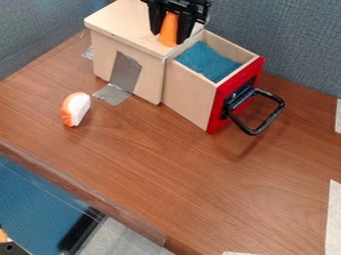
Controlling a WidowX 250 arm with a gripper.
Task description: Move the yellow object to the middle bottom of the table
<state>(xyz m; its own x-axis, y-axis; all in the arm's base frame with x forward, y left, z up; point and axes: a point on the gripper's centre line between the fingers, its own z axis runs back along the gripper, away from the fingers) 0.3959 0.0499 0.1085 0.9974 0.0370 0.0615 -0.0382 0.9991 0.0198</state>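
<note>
At the top of the view, the black gripper hangs over the wooden box's flat top, near its right edge. Its two fingers are shut on an orange object, which points downward between them; whether its lower tip touches the box top I cannot tell. On the brown table, left of the box, lies an orange and white object, apart from the gripper.
The wooden box stands at the back with its drawer pulled out toward the right. The drawer has a red front, a black handle and blue lining. Grey tape joins box and table. The table's edge runs along the lower left.
</note>
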